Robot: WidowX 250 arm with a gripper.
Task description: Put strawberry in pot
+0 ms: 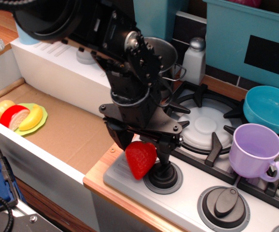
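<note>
A: Where is the strawberry (140,159)?
B: At the counter (105,170)'s front-left corner, beside a stove knob (163,174). I see my hand (142,145) spread around its top. The pot (161,54) stands near the back edge.

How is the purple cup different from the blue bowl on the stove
The purple cup is lilac, tall and narrow, with a side handle; the blue bowl is turquoise, wide and shallow, with no handle in view. The cup stands nearer the knobs, the bowl behind it. Both sit upright and look empty.
</note>
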